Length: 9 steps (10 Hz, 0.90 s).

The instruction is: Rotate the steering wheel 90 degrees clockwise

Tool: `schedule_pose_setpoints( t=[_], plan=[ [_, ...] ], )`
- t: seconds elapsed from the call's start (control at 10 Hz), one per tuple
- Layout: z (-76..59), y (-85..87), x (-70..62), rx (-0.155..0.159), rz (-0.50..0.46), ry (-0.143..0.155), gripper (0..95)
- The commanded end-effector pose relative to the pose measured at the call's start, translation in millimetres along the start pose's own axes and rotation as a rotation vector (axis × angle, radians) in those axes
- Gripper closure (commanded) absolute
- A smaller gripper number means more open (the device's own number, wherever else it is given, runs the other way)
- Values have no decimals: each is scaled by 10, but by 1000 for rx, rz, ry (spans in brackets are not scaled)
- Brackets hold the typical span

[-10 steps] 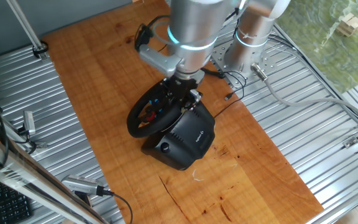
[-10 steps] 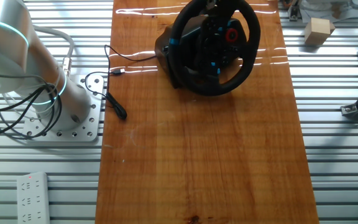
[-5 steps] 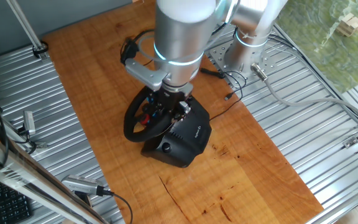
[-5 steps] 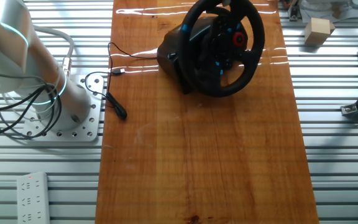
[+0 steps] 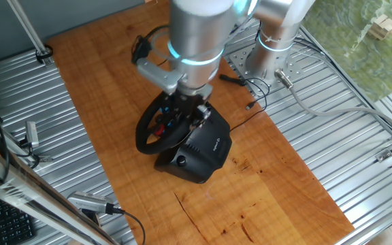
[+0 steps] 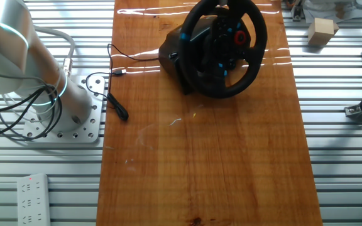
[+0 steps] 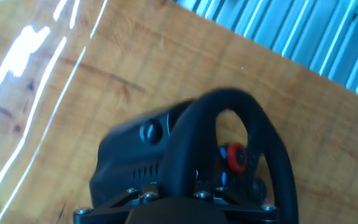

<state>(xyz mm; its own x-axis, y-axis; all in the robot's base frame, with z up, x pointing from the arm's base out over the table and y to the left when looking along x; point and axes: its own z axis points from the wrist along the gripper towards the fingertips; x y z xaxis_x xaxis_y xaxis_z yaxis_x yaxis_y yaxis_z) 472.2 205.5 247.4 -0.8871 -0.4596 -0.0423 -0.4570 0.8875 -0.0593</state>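
The steering wheel [image 5: 142, 133] is black and round, with red and blue buttons on its hub, and stands tilted on its boxy black base [image 5: 203, 153] in the middle of the wooden board. It shows at the board's far end in the other fixed view [image 6: 258, 44]. My gripper [image 5: 190, 109] hangs right over the top of the rim, under the silver wrist. In the hand view the rim [image 7: 191, 137] runs down between the dark finger bases of the gripper [image 7: 173, 208]. The fingertips are hidden, so whether they grip the rim cannot be told.
The arm's mount [image 6: 74, 119] is bolted to the slatted metal table beside the wooden board [image 6: 200, 163]. A black cable [image 6: 115, 81] lies near the board's edge. A wooden block [image 6: 322, 31] and a white power strip [image 6: 33, 191] lie on the slats.
A second ago the wheel and its base swung and slid a little across the board. In the last half second the wrist has shifted slightly sideways, and the wheel has stayed put.
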Motion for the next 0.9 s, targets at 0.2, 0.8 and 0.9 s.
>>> schedule_pose_setpoints(
  t=[0.2, 0.8, 0.9],
  plan=[
    [-117, -13, 28, -3, 34, 17, 950],
    [-10, -33, 47, -6, 42, 8, 950],
    [2, -34, 49, -7, 42, 6, 950]
  ],
)
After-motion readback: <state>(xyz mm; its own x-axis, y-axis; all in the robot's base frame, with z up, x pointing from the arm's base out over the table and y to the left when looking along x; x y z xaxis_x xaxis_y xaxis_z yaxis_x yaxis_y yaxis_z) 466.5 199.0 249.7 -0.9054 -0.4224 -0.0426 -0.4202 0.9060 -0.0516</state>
